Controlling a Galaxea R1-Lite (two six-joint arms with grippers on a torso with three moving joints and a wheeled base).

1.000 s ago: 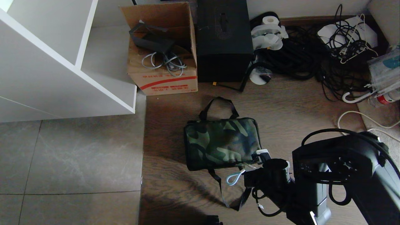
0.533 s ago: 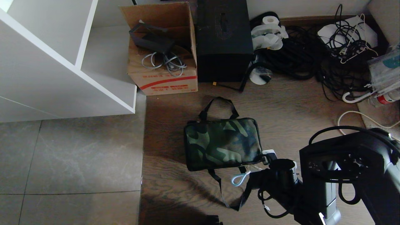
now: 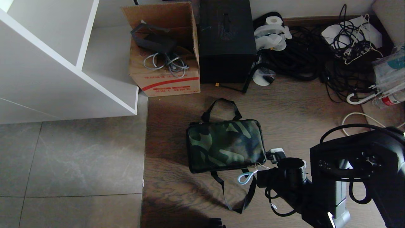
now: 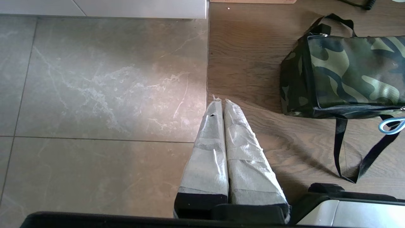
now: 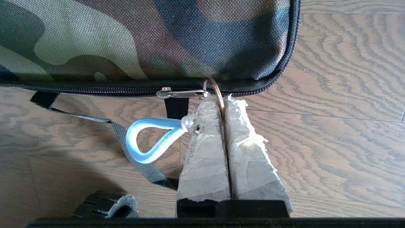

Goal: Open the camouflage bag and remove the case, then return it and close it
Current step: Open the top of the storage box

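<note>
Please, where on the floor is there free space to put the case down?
Free: the grey tiles between the white shelf and the camouflage bag; also the wood strip between bag and cardboard box. Crowded: cables along the far wall; the right tool at the bag's zipper.

No legible text, brand or number anywhere. Red printed lines under a curved red stripe on the front of the cardboard box (image 3: 169, 83), too small and blurred to make out. Faint embossed oval pattern on top of the tall black box (image 3: 226, 30), no readable wording. Red band on a bottle (image 3: 389, 100) at the far right edge, lettering not distinguishable. Nothing printed on the camouflage bag (image 3: 225, 145) in any view; no marking visible on zip pull or ring.
</note>
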